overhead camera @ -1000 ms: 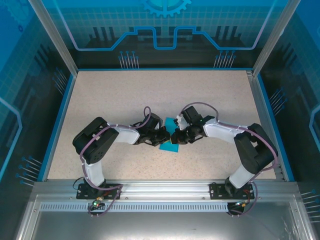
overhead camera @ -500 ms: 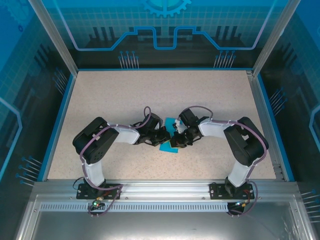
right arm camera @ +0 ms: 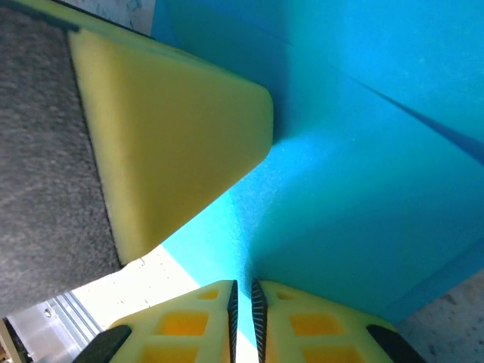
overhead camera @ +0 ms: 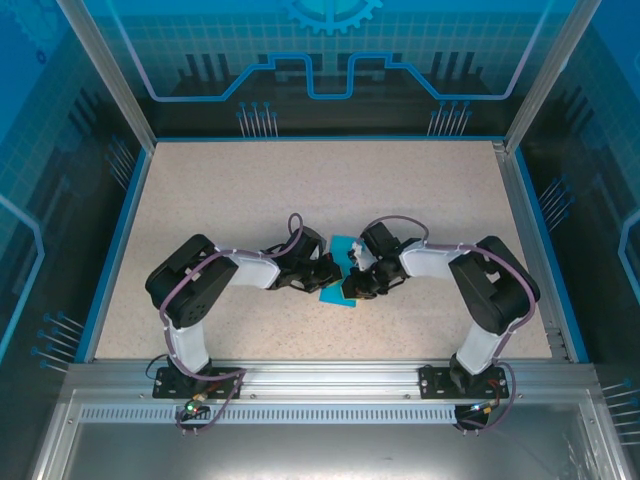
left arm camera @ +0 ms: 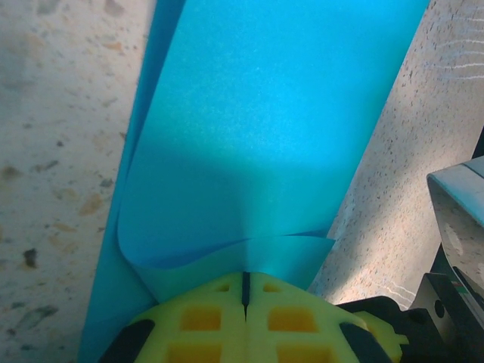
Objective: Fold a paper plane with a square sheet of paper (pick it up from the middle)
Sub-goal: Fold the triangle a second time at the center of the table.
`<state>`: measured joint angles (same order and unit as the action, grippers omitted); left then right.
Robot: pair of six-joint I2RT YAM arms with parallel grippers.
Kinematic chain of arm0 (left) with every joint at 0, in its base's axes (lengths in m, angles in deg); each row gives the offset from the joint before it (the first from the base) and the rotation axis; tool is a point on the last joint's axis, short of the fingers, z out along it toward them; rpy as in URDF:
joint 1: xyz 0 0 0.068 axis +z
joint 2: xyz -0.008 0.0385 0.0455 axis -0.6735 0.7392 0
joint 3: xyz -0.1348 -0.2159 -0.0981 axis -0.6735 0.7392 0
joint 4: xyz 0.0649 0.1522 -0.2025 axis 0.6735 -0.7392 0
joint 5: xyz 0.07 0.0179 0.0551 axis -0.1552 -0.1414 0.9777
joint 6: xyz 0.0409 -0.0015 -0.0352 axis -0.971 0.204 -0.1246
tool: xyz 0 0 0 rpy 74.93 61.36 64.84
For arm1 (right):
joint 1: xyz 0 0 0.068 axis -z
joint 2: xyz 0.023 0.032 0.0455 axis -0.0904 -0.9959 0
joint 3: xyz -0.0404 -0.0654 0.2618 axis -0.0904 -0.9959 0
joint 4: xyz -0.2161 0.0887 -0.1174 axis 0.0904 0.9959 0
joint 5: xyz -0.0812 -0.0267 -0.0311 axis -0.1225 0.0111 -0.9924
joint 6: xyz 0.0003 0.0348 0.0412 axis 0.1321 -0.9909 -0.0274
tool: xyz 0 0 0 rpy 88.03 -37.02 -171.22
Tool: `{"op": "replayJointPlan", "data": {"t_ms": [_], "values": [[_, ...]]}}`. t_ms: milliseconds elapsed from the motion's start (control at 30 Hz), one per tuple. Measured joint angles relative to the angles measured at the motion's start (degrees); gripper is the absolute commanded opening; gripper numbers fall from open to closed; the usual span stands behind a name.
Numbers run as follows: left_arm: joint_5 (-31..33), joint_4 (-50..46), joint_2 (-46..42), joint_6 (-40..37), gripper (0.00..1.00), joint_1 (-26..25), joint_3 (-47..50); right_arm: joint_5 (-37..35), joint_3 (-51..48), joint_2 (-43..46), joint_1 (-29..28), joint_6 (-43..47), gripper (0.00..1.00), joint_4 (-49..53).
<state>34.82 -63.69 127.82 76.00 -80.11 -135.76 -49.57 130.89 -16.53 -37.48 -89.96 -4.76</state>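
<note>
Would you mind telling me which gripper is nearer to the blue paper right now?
Neither: the left gripper is shut on the blue paper at one edge, and the right gripper touches its opposite side.

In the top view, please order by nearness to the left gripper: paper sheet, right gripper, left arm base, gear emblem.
1. square sheet of paper, in the left gripper
2. right gripper, just right
3. left arm base, near edge
4. gear emblem, back wall
</note>
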Motion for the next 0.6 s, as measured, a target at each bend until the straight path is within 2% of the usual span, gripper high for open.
{"op": "replayJointPlan", "data": {"t_ms": [200, 367, 600], "values": [[0.0, 0.0, 0.0, 0.1, 0.0, -0.1, 0.0, -0.1, -2.1, 2.3, 0.2, 0.6, 0.17, 1.7], [0.0, 0.2, 0.1, 0.2, 0.0, -0.2, 0.0, 0.6, -4.4, 3.1, 1.0, 0.8, 0.1, -0.3], [0.0, 0.2, 0.1, 0.2, 0.0, -0.5, 0.0, 1.0, -7.1, 4.8, 1.2, 0.8, 0.12, -2.8]]}}
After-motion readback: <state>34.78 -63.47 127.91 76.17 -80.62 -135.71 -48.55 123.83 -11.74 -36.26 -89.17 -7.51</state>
